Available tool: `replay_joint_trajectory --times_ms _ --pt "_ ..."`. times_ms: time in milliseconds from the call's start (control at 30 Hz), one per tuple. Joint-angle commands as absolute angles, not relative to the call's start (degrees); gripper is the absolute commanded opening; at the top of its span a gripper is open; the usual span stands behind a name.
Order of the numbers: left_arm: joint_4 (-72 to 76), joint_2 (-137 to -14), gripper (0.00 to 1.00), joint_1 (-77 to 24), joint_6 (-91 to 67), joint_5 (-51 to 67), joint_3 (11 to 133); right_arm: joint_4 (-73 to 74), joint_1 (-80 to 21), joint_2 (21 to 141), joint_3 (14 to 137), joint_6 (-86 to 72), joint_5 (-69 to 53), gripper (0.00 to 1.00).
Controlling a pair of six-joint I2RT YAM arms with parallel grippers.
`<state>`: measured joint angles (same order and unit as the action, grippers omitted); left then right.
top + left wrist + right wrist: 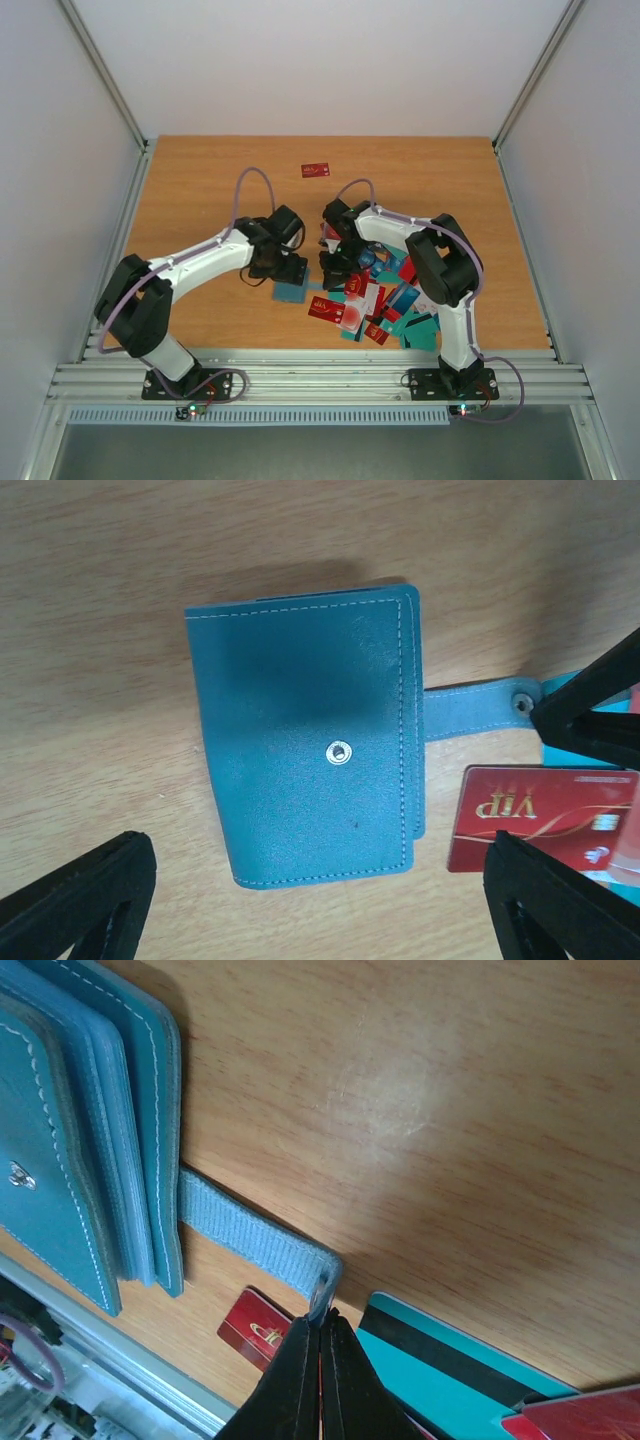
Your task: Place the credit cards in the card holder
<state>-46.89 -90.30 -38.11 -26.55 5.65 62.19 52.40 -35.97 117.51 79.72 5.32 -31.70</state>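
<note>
The card holder is a closed teal wallet lying flat on the wood, its snap strap sticking out to the side. My left gripper is open and hovers just above it, one finger on each side; from above it sits at the holder's far edge. My right gripper is shut on the end of the strap beside the holder. The credit cards lie in a loose red, teal and white heap to the right. A red VIP card lies next to the holder.
One red card lies alone at the far middle of the table. A teal card with a dark stripe and a red card lie under my right fingers. The metal rail runs along the near edge.
</note>
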Motion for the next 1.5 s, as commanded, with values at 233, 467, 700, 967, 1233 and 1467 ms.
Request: replay_joint_trajectory --times_ms 233,467,700,967,1233,1467 --pt "-49.4 -94.4 0.98 -48.2 -25.4 -12.6 63.3 46.5 -34.5 115.4 76.7 2.4 -37.4 0.01" --pt "-49.1 -97.6 0.99 -50.7 -26.6 -18.3 63.7 46.3 -34.5 115.1 76.1 2.4 -37.8 0.01" --pt "-48.9 -101.1 0.99 -51.5 -27.9 -21.8 63.3 46.5 -34.5 114.7 75.4 2.5 -37.7 0.01" --pt "-47.1 -102.2 0.99 -51.5 -28.2 -22.2 63.0 47.1 -34.5 114.6 75.1 2.5 -36.8 0.01" --pt "-47.4 -101.3 0.99 -51.5 -28.1 -23.6 62.8 48.0 -34.5 115.0 75.6 2.5 -36.2 0.01" --pt "-48.7 -97.7 0.96 -51.2 -28.5 -27.8 62.3 48.6 -34.5 116.1 76.2 2.9 -36.6 0.01"
